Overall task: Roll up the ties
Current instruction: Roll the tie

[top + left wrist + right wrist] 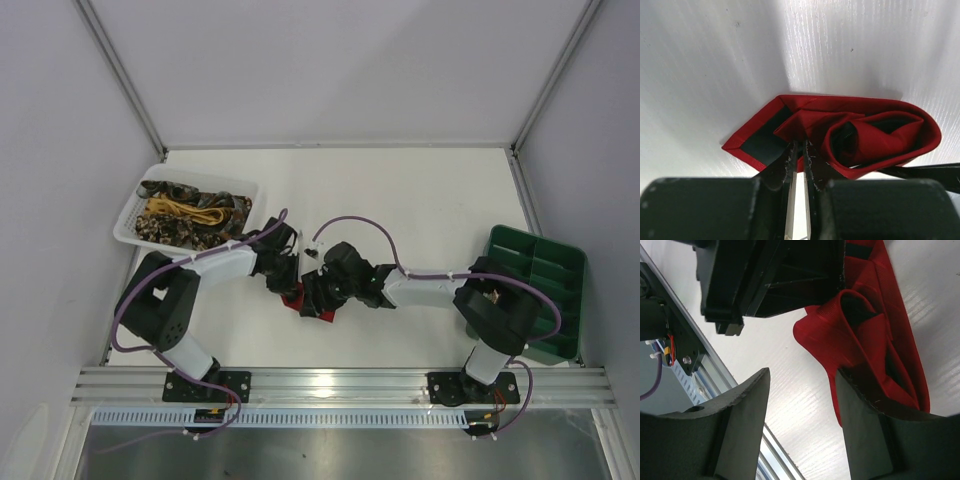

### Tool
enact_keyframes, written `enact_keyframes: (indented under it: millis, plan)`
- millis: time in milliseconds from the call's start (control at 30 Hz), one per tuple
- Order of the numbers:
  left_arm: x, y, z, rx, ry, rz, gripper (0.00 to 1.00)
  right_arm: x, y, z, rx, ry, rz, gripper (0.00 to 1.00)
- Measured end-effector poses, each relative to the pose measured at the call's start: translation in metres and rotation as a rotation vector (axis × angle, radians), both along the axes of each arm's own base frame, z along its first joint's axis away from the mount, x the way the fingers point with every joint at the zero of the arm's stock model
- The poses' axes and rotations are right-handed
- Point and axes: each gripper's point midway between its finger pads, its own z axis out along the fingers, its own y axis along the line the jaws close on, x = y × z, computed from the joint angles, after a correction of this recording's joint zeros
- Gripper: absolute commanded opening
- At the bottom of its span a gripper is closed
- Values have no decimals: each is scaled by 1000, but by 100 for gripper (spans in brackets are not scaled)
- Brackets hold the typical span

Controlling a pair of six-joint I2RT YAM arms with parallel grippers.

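A bright red tie [875,135] with dark backing lies partly rolled on the white table, its pointed end [757,145] flat at the left. My left gripper [800,145] is shut on a fold of it beside the roll. In the right wrist view the same red tie [875,335] sits to the right. My right gripper [802,372] is open, with one finger [865,415] against the roll and bare table between the jaws. From above, both grippers, left [290,280] and right [315,295], meet over the red tie [293,299]. Brown-gold [170,232] and yellow [185,210] ties lie in the basket.
A white mesh basket [128,218] stands at the back left of the table. A green compartment tray [503,243] sits at the right edge. The metal rail [340,380] runs along the near edge, with bare table between it and the grippers.
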Motion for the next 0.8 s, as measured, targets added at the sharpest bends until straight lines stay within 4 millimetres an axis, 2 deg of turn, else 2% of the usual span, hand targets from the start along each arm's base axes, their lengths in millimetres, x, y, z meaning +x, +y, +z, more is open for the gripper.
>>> enact_keyframes:
  millis: [133,300,467,667,800]
  plan:
    - [-2,2,1,4,0,2,16,2,3,-4,3,8,-2,60]
    - [-5,9,6,32,-3,14,23,6,3,-4,6,7,-8,60]
    - [-2,7,25,15,-26,31,26,9,3,-3,12,6,-15,60]
    - [3,-8,54,-88,-63,48,21,13,2,-1,31,19,-19,57]
    - [0,-16,61,-141,-49,52,18,14,3,2,52,26,-23,57]
